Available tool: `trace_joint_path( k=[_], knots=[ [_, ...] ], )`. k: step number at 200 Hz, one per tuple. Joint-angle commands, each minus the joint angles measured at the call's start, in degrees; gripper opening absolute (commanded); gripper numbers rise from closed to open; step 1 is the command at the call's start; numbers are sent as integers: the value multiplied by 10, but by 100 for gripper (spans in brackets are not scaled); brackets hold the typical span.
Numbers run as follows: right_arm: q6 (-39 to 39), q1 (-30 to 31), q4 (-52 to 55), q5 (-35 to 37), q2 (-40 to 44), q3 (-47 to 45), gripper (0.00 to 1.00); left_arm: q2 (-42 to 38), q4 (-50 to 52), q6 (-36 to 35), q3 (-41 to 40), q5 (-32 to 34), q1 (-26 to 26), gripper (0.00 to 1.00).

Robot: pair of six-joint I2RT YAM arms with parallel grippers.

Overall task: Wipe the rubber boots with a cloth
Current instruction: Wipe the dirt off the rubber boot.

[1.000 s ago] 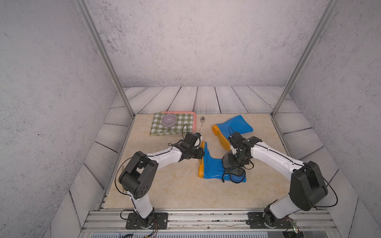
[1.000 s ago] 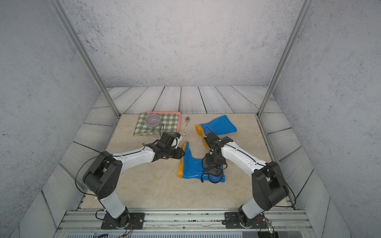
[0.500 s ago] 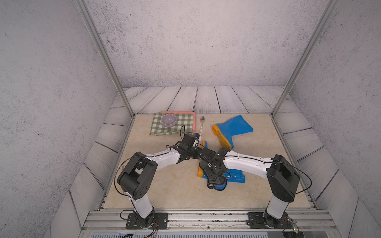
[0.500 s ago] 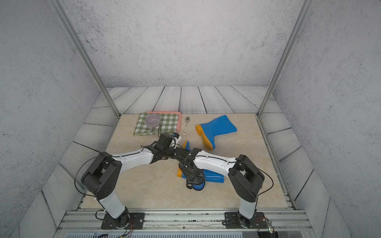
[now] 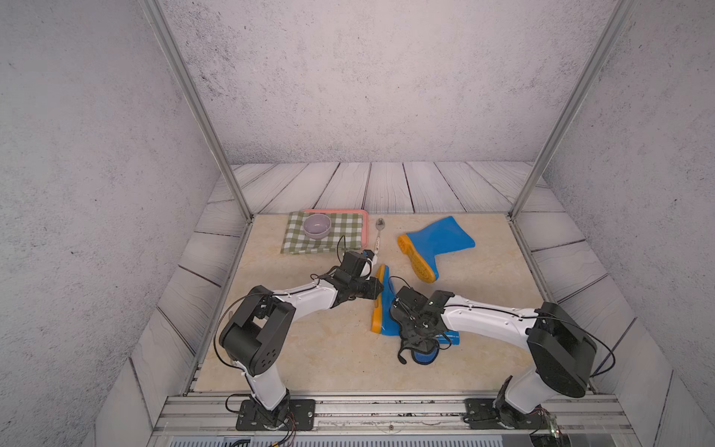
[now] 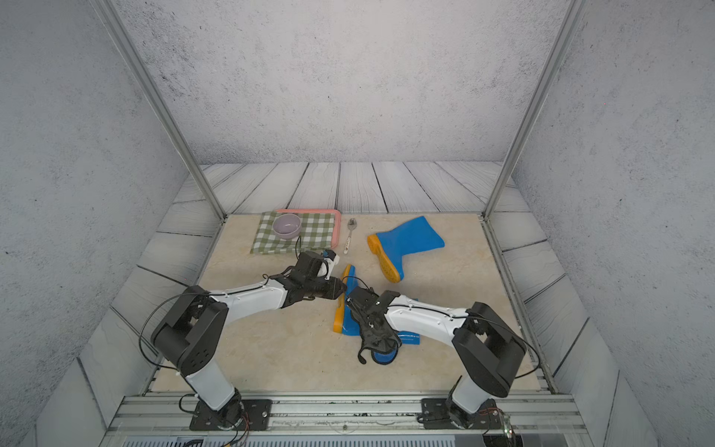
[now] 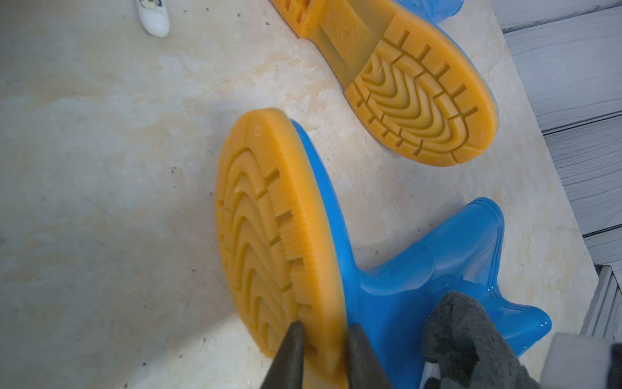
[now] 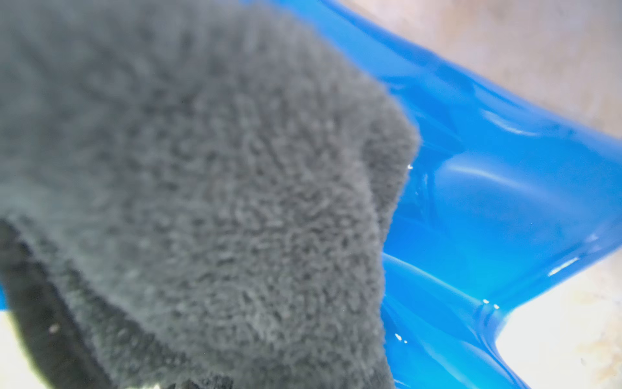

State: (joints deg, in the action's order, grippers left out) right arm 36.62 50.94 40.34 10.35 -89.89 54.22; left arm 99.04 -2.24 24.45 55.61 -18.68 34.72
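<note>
My left hand (image 7: 322, 340) is nipped narrow on the sole rim of the near boot (image 5: 388, 324) — one finger on the tread, the other on the blue side. That boot lies on its side mid-counter (image 5: 317, 348), sole toward the left arm. My right hand (image 5: 414, 333) is clenched on the cloth (image 8: 202, 202), which is bunched over the same boot's shaft. The far boot (image 5: 437, 240) lies on its side well apart, toward the back — neither hand on it.
</note>
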Motion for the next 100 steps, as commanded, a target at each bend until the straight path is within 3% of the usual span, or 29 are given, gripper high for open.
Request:
trace_joint_path(
  k=[1, 60, 100],
  knots=[
    [17, -33, 73, -1, 34, -52, 0, 38, 87, -11, -30, 50, -17, 23],
    [28, -169, 101, -46, 135, -138, 0, 40, 87, -11, -31, 45, -21, 23],
    [5, -178, 113, -54, 157, -86, 0, 38, 89, -11, -35, 44, -21, 23]
  ],
)
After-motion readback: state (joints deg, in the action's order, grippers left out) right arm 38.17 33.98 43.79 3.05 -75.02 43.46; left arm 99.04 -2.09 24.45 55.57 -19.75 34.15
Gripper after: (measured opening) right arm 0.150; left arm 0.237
